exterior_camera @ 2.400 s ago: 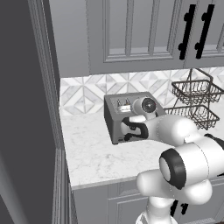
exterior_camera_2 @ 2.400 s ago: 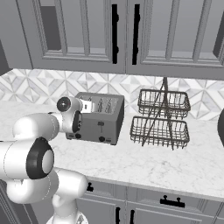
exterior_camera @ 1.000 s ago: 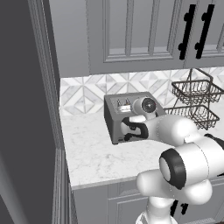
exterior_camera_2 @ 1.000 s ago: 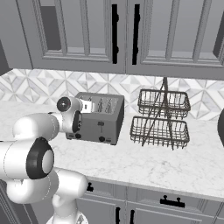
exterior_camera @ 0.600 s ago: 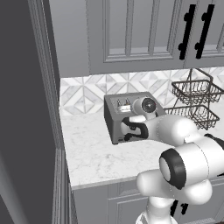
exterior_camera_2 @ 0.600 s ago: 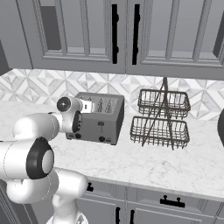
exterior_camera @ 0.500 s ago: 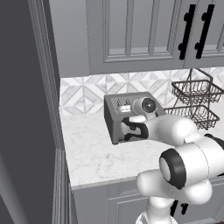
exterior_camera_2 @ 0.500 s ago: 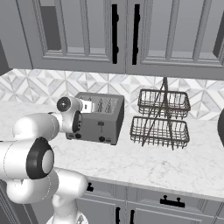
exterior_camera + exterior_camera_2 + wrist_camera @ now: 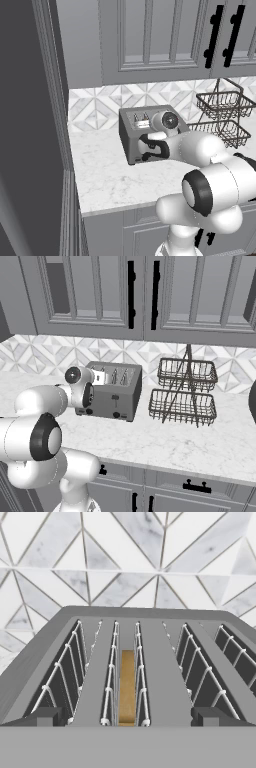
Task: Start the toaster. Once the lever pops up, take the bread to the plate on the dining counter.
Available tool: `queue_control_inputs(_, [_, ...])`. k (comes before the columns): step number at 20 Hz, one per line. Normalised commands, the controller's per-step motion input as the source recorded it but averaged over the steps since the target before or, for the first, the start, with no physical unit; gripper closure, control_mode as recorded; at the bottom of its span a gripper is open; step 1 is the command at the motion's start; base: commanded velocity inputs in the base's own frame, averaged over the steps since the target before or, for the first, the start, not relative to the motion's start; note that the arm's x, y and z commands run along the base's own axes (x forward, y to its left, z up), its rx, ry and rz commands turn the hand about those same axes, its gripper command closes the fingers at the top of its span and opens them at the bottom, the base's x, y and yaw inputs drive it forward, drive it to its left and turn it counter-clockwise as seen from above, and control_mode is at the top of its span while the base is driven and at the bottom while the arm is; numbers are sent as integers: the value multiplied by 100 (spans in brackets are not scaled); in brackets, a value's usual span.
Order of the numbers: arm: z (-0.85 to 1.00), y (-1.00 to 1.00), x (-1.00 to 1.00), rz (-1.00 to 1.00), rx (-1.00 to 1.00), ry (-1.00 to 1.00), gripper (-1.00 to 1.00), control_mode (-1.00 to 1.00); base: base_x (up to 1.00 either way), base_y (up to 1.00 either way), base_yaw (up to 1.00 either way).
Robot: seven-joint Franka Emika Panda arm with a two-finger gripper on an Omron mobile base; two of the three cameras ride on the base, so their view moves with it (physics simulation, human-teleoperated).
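Observation:
The grey toaster stands on the marble worktop against the patterned backsplash. A golden-brown bread slice sits low in a middle slot. My gripper is up at the toaster's top edge, open, with its fingertips wide apart on either side of that slot's end. One black lever shows on the front face to the right of my hand; the one by my fingers is hidden behind the hand. The plate and the dining counter are out of view.
A two-tier black wire basket stands right of the toaster. Grey wall cabinets hang above. A tall dark panel closes the worktop on the left. A dark object sits at the far right edge.

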Motion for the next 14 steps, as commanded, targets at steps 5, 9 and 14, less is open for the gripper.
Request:
queue_control_inputs(5, [0,0,0,0,0,0,-100,-100,0,0,0])
queue_control_inputs(9, [0,0,0,0,0,0,-100,-100,0,0,0])
queue_control_inputs(14, [0,0,0,0,0,0,-100,-100,0,0,0])
